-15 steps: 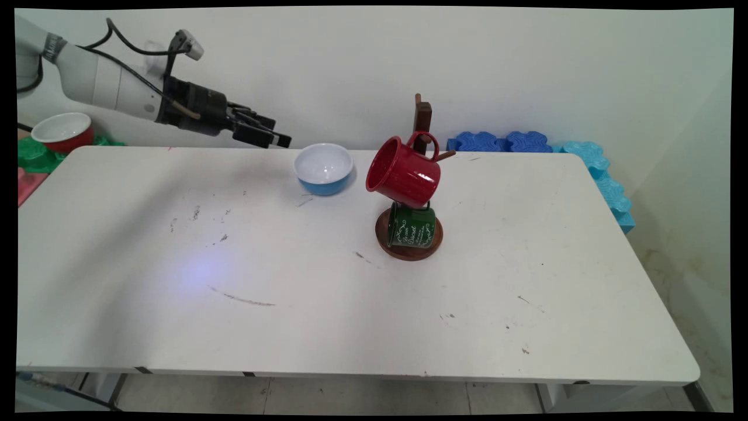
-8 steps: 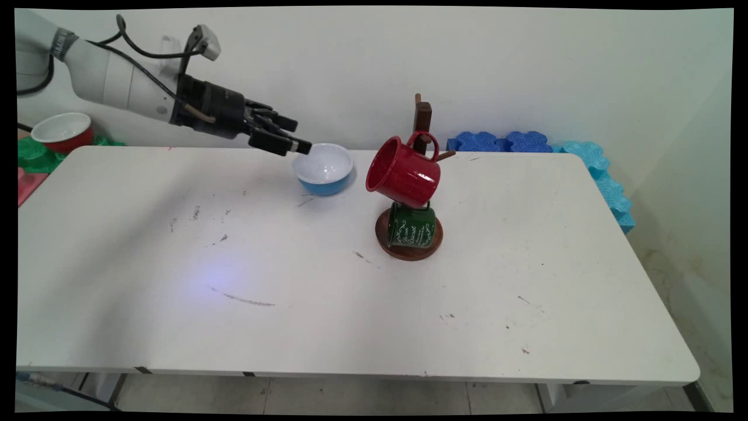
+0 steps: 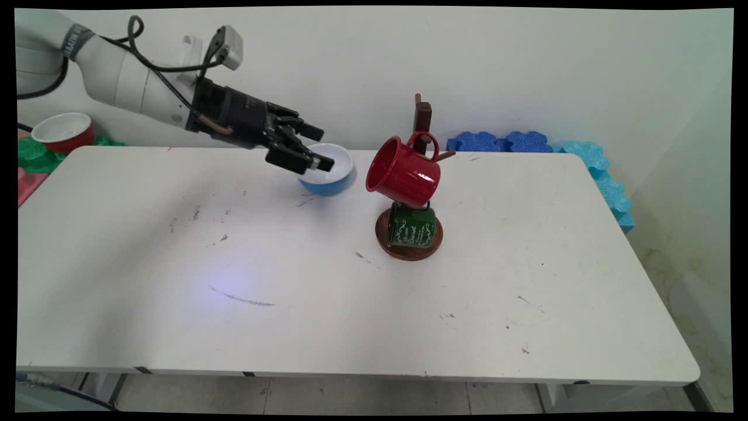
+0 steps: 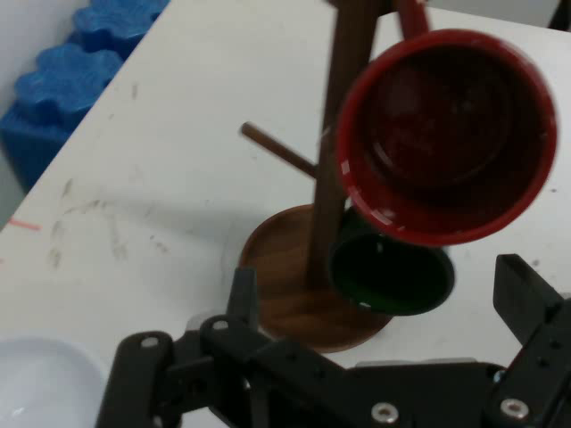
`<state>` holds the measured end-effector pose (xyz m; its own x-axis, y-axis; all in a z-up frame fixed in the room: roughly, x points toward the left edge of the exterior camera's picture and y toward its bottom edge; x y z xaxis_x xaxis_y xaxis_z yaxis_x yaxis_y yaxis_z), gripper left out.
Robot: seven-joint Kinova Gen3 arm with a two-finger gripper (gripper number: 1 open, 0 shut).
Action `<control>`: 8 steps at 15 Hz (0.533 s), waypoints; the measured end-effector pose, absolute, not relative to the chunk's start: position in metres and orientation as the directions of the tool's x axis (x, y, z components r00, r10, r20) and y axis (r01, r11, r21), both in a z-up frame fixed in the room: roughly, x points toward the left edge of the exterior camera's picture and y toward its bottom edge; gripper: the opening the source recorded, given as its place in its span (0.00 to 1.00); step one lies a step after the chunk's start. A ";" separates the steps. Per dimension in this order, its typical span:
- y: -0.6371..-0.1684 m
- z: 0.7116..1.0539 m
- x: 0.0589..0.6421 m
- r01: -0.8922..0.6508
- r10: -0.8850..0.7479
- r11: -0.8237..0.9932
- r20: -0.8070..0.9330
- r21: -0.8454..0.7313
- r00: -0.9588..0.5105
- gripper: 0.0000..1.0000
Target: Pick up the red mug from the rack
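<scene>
White wall stands behind the white tabletop point(image 3: 350, 304), whose surface is scuffed with small dark marks. Most of the tabletop lies bare: the whole near half, the left part and the right part toward the rounded right corner hold nothing. Everything on it sits in the far middle.

From the upper left the arm reaches in, and its black hand point(image 3: 312, 149) hangs above the far strip of the tabletop with its fingers spread apart, gripping nothing. In the main view the fingertips overlap the left rim of a blue bowl point(image 3: 333, 178) with a white inside; whether they touch it cannot be told. In the hand view a pale edge of that bowl point(image 4: 36, 383) shows at the lower left corner.

Just right of the bowl stands a dark wooden mug tree point(image 3: 422, 120) on a round base point(image 3: 409, 250). A red mug point(image 3: 404, 172) hangs by its handle from an upper peg, tilted with its mouth toward the hand. A green mug point(image 3: 411, 225) hangs lower, just above the base. The hand view looks straight into the red mug point(image 4: 446, 134), with the green mug point(image 4: 388, 272) below it and one bare peg point(image 4: 277, 150) jutting to the other side of the post.

Off the tabletop's left far corner, a red bowl point(image 3: 63, 131) rests on green foam point(image 3: 35, 153). Blue foam blocks point(image 3: 505, 142) line the wall beyond the far right edge and run down along the right end.
</scene>
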<state>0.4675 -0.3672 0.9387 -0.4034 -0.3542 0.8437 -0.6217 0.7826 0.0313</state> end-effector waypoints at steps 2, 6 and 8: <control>-0.365 0.941 0.457 -0.603 -0.338 0.798 0.843 0.021 -0.419 1.00; -0.362 0.946 0.432 -0.569 -0.312 0.822 0.840 0.004 -0.444 1.00; -0.362 0.949 0.420 -0.562 -0.307 0.827 0.838 0.000 -0.451 1.00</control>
